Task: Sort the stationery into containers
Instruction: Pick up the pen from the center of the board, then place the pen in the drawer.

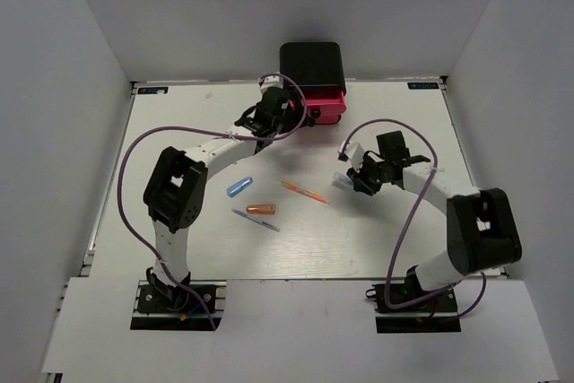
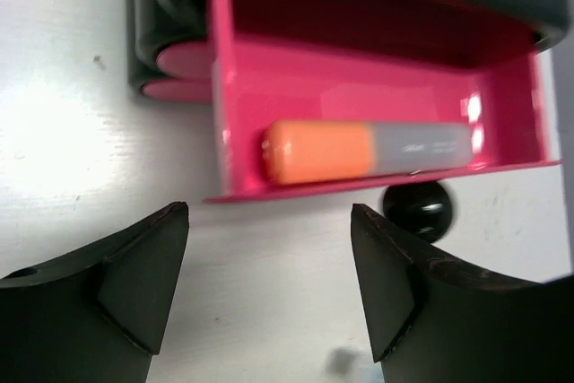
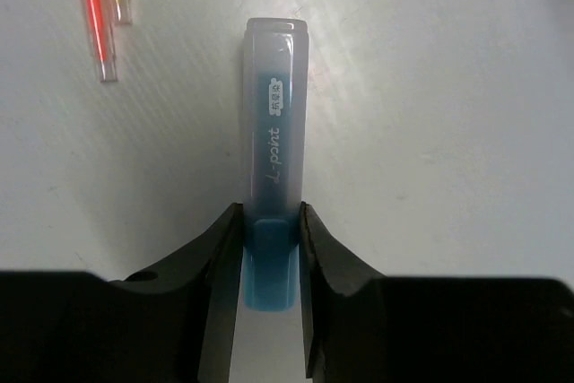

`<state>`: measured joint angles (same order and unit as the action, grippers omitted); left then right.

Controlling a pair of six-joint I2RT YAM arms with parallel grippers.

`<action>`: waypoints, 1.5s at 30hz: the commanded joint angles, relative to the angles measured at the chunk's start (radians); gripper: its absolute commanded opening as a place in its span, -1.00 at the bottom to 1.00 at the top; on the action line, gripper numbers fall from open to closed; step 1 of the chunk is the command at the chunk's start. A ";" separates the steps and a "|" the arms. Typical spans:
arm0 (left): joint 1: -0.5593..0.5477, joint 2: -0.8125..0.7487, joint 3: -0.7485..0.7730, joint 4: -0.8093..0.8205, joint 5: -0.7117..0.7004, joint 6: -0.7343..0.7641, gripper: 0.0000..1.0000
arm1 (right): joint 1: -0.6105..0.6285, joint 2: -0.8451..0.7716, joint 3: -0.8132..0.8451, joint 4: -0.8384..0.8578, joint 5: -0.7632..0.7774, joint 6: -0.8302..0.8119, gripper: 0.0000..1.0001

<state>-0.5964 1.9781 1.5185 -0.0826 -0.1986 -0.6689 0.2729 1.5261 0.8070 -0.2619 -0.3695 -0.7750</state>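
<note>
the left arm stretches to the far edge of the worktop (image 1: 359, 248). its left gripper (image 2: 267, 248) stands wide open and empty just in front of the pulled-out pink drawer (image 2: 359, 87), where the orange-and-white marker (image 2: 359, 150) lies lengthwise. nearer the right edge the right arm folds at the elbow, wrist turned inward and low. the right gripper (image 3: 269, 230) pinches the light blue marker (image 3: 273, 123) by one end, with the thin orange-pink pen (image 3: 99, 15) near it.
</note>
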 commanded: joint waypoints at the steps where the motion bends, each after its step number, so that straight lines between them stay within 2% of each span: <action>1: 0.007 -0.071 -0.067 0.020 -0.005 -0.005 0.65 | -0.018 -0.153 0.122 0.010 -0.042 -0.026 -1.00; 7: 0.007 -0.133 -0.145 0.040 0.004 -0.005 0.63 | -0.023 -0.172 0.311 0.081 -0.080 -0.030 -1.00; 10: 0.007 -0.163 -0.184 0.049 0.004 -0.005 0.63 | -0.023 -0.123 0.395 0.101 -0.115 -0.061 -1.00; 14: 0.007 -0.199 -0.227 0.058 0.004 -0.023 0.63 | -0.015 0.020 0.500 0.144 -0.166 -0.084 -1.00; 20: 0.007 -0.239 -0.291 0.067 0.013 -0.034 0.63 | -0.011 0.152 0.632 0.323 -0.241 -0.024 -1.00; 26: 0.007 -0.257 -0.314 0.067 0.013 -0.043 0.63 | 0.000 0.241 0.710 0.331 -0.302 -0.021 -0.99; 35: -0.002 -0.220 -0.273 0.076 0.022 -0.043 0.63 | 0.011 0.305 0.735 0.296 -0.339 -0.027 -0.54; 38: -0.002 -0.200 -0.248 0.076 0.031 -0.043 0.63 | 0.017 0.335 0.770 0.268 -0.339 -0.029 -0.23; 39: -0.002 -0.188 -0.229 0.076 0.031 -0.043 0.63 | 0.018 0.341 0.771 0.262 -0.336 -0.030 0.12; 40: -0.002 -0.188 -0.218 0.076 0.031 -0.043 0.63 | 0.019 0.338 0.773 0.263 -0.333 -0.020 0.23; 45: -0.002 -0.119 -0.149 0.067 0.031 -0.043 0.63 | 0.006 0.295 0.770 0.331 -0.330 0.080 0.28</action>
<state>-0.5976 1.8393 1.3128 -0.0223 -0.1761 -0.7078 0.2878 1.8706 1.5299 0.0040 -0.6838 -0.7643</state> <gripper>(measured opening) 0.815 0.636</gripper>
